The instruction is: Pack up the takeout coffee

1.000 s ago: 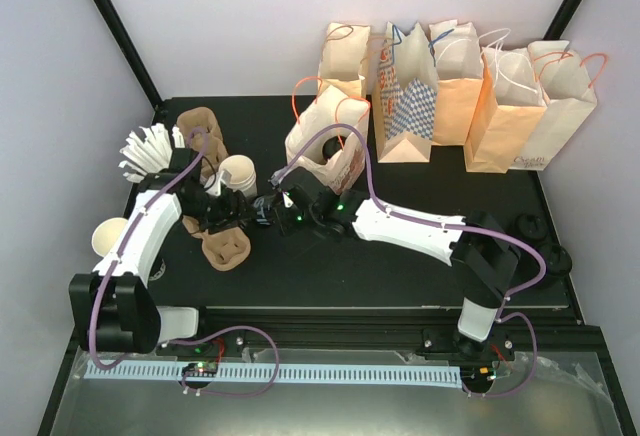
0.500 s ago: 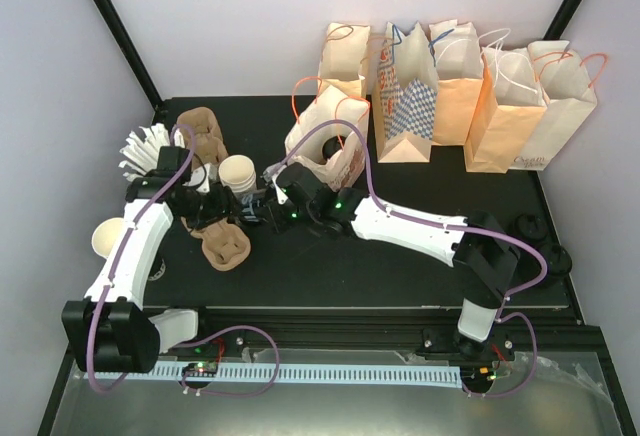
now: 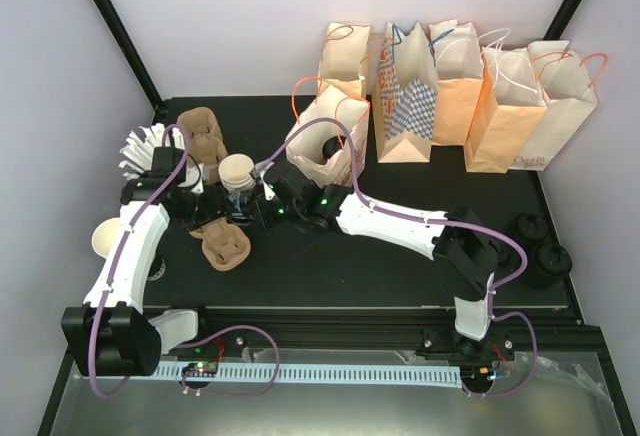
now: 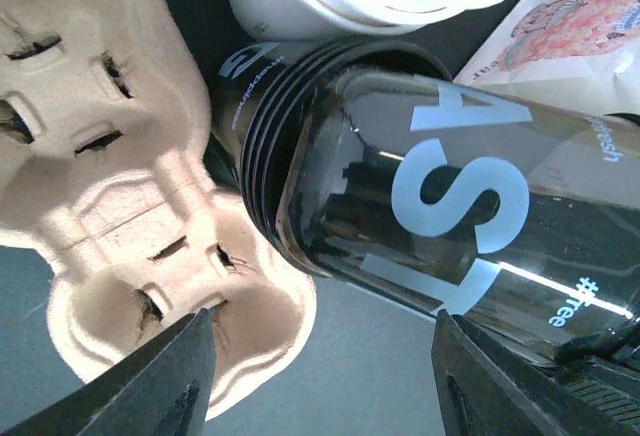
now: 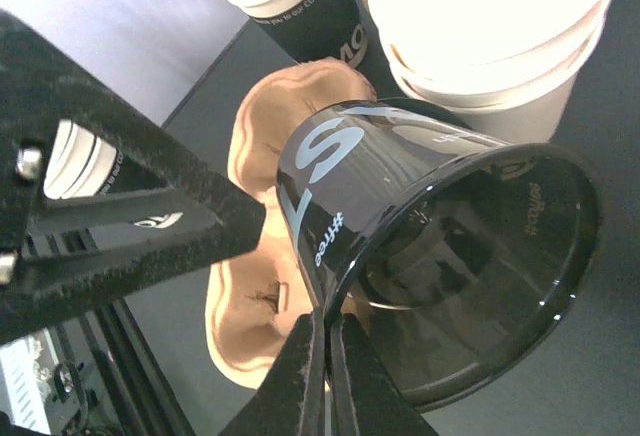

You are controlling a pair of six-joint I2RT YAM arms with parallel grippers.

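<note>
My right gripper (image 5: pixel 328 356) is shut on the rim of a dark see-through plastic cup (image 5: pixel 430 256) with pale lettering. The cup is tilted on its side above a brown pulp carrier (image 5: pixel 250 316). From the left wrist, the same cup (image 4: pixel 450 206) fills the upper right. My left gripper (image 4: pixel 335 386) is open and empty, well above the table beside the carrier (image 4: pixel 110 186). A white paper cup with a dark printed band, the takeout coffee (image 5: pixel 300 1), stands just behind, untouched. From above, both grippers (image 3: pixel 205 211) (image 3: pixel 258 206) meet by the carrier (image 3: pixel 225 248).
Cream paper cups (image 3: pixel 238 171) stand behind the grippers, and another (image 3: pixel 108 238) sits at the left edge. A carrier stack (image 3: pixel 200 131) is at the back left. An open paper bag (image 3: pixel 325 151) is mid-table, with more bags (image 3: pixel 460 86) along the back. Black lids (image 3: pixel 540 246) lie far right.
My right arm has reached further left, bringing the dark cup over the carrier. My left gripper has drawn back towards the cups and narrowed slightly.
</note>
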